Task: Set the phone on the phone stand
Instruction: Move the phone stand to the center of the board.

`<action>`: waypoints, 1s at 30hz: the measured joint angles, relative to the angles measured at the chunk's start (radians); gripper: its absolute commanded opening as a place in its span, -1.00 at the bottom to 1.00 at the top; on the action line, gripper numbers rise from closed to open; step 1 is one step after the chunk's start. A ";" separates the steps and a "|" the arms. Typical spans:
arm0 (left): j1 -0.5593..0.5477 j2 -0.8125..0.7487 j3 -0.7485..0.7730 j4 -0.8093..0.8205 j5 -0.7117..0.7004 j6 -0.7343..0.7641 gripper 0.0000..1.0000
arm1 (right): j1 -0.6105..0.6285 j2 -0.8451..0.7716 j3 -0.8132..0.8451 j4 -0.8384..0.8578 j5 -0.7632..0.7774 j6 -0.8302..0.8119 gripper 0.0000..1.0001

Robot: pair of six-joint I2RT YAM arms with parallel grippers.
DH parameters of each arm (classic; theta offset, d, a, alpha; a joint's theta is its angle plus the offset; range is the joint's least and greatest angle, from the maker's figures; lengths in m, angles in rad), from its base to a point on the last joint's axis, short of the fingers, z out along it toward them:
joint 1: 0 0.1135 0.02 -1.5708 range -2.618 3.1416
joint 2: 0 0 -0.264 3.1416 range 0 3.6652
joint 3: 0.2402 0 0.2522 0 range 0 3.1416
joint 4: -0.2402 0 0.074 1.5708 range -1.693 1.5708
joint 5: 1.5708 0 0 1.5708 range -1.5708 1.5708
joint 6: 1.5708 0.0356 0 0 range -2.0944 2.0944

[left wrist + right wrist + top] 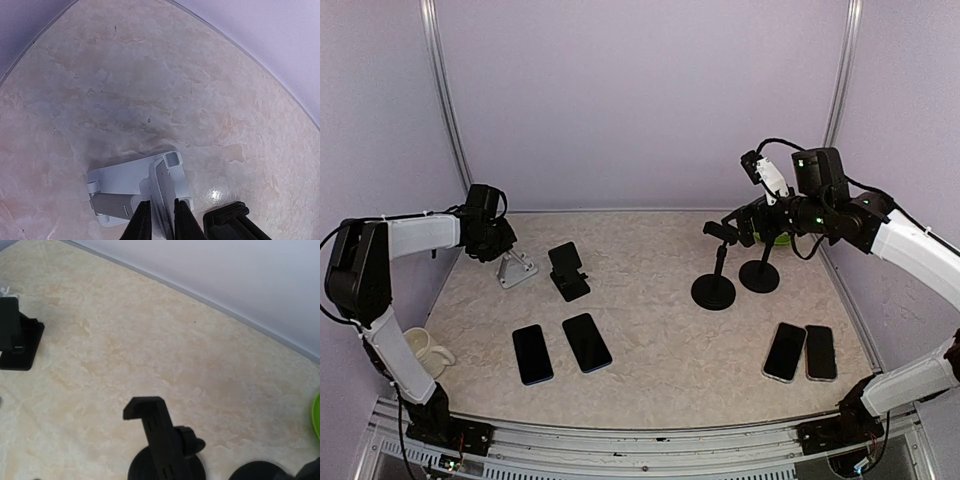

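Observation:
Several dark phones lie flat on the table: two near the left and two near the right. A white folding phone stand stands at the far left. My left gripper reaches down onto it, fingers pressed on both sides of its upright plate. My right gripper hovers open just behind a black round-base stand, whose clamp head fills the bottom of the right wrist view; its fingers do not show there.
A black folding stand sits right of the white one. A second black round-base stand stands beside the first. A green object lies behind them. A cream mug sits at the left edge. Walls close in behind.

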 measured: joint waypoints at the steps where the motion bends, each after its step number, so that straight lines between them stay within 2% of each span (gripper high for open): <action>1: 0.000 0.000 0.000 0.001 0.000 0.000 -0.74 | 0.000 0.000 0.000 0.000 0.000 0.000 1.00; 8: 0.000 0.000 0.000 0.008 0.000 0.003 -0.96 | 0.000 0.000 -0.006 0.002 0.000 0.000 1.00; 20: 0.000 -0.002 0.000 0.008 0.000 0.035 -1.00 | 0.000 0.000 -0.012 0.002 0.000 0.000 1.00; 30: 0.000 -0.044 0.000 0.003 0.019 0.183 -1.00 | 0.000 0.000 -0.012 0.003 -0.002 0.000 1.00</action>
